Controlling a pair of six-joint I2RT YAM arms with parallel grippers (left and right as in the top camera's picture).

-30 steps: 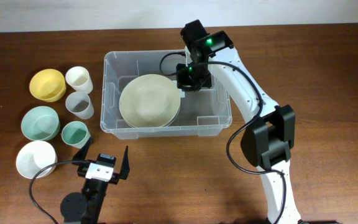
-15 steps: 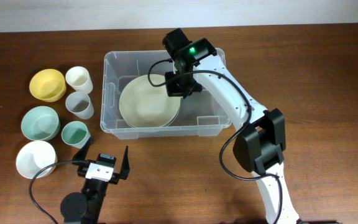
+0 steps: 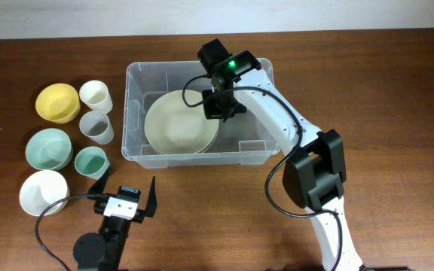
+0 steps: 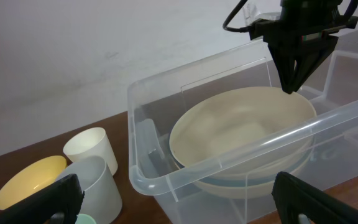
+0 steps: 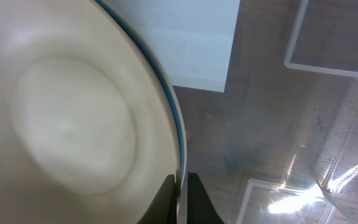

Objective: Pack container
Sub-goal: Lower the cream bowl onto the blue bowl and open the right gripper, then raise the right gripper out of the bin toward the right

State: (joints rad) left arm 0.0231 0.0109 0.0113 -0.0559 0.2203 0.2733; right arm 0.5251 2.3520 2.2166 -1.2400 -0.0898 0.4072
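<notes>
At the left, my left gripper (image 3: 126, 190) hovers over the brown wooden table (image 3: 398, 90), fingers spread wide. Mid-table stands the large rectangular clear plastic tub (image 3: 202, 159), holding a round cream plate (image 3: 178, 124). Inside it, my right gripper (image 3: 218, 113) pinches that plate's right rim.

Item, right arm (image 3: 277, 113): we log it swung leftward, from the back right part of the container (image 3: 134, 113) to the right rim of the cream plate (image 3: 178, 124). Item, right gripper (image 3: 218, 111): a second ago just beside that plate, now its fingertips (image 5: 194, 190) pinch close either side of the rim.
</notes>
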